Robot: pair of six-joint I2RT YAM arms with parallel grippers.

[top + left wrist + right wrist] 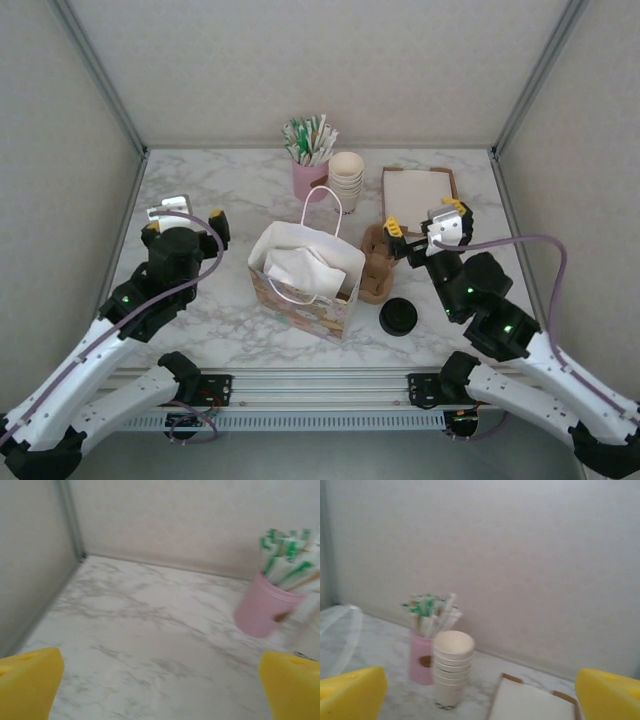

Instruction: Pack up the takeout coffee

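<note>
Black lid flat on table, by bag (300, 300), L gripper (160, 685) wide, R gripper (480, 695) wide

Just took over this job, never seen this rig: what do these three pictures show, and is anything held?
The top picture looks down from behind the white-and-black left arm and right arm. The other two come from wrist cameras; the yellow fingers at the bottom corners are each gripper's own. On the marble table: a patterned paper gift bag stuffed with white paper, a brown cardboard cup carrier, a round black lid, a stack of lidless cream cups, a pink cup of wrapped sticks, a brown tray of white napkins. The left gripper and right gripper are both open, holding nothing.
</note>
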